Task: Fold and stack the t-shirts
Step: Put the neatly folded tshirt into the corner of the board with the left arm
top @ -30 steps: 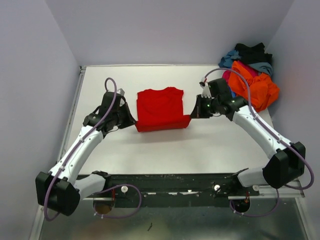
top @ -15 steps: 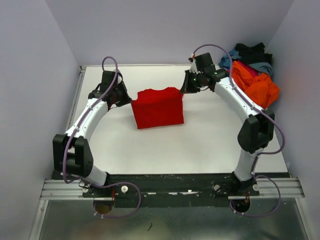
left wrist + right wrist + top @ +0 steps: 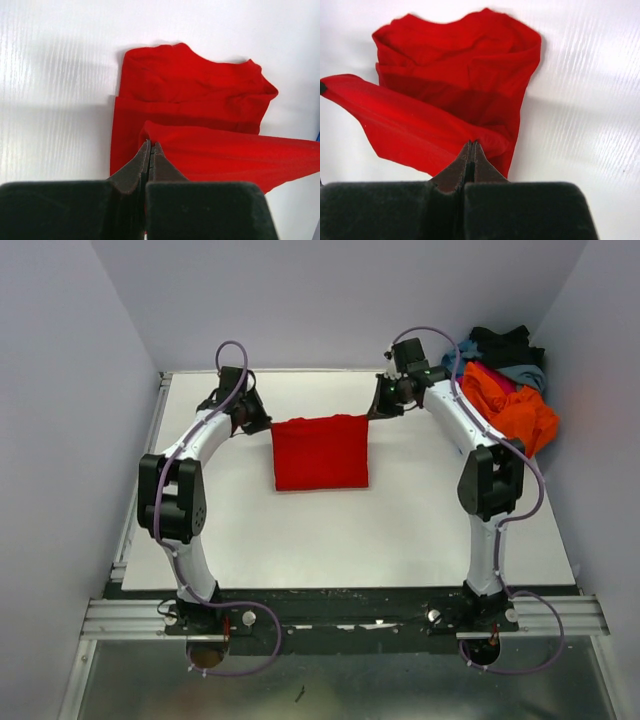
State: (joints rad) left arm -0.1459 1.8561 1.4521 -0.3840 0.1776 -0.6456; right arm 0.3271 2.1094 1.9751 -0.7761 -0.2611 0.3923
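The red t-shirt [image 3: 320,455] lies in the middle of the white counter [image 3: 400,525], towards its far side, and from above it reads as a fairly neat rectangle. One edge of it is lifted off the rest. Both wrist views show a taut band of red cloth stretched between the two arms, above a lower layer that lies flat but rumpled on the counter. The left gripper [image 3: 150,148] is closed on the left corner of that raised edge, its jaws pinched together with cloth between the tips. The right gripper [image 3: 471,146] is clamped in the same way on the right corner. In the top view both arms reach far out, so the held edge sits at the far end of the garment. This looks like a fold in half lengthwise, with the edge carried over but not yet laid down or let go. Whether the sleeves are already tucked in I cannot tell for certain, though the straight side edges suggest it. Well apart, at the far right corner, waits a loose pile of t-shirts [image 3: 500,380]. The orange t-shirt [image 3: 515,415] is on the near side, black and grey-blue lie behind it, and a little blue and magenta show at its left. None of these looks folded, and no stack is begun. So the task seems to be in its early part, with the first shirt mid-fold and the others all left to do.
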